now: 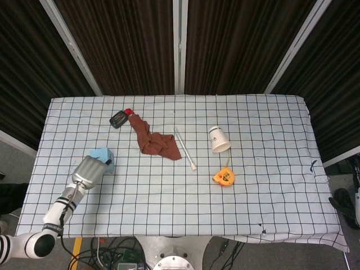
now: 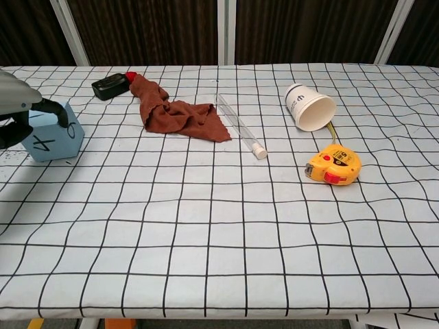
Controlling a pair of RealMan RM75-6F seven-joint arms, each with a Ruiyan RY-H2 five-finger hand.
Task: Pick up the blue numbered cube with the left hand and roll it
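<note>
The blue numbered cube (image 2: 56,139) stands near the table's left edge, tipped up off its flat base, with a black "4" on its front face. My left hand (image 2: 19,110) lies over its top and left side, and a dark fingertip (image 2: 62,113) hooks over the upper right edge, gripping it. From the head view the left hand (image 1: 90,170) covers most of the cube (image 1: 103,153), leaving only a far blue strip showing. My right hand appears at the right edge of the head view.
A brown cloth (image 1: 156,140) and a small black device (image 1: 117,118) lie behind the cube. A clear tube (image 1: 184,148), a tipped white paper cup (image 1: 219,139) and an orange tape measure (image 1: 224,177) sit mid-table to the right.
</note>
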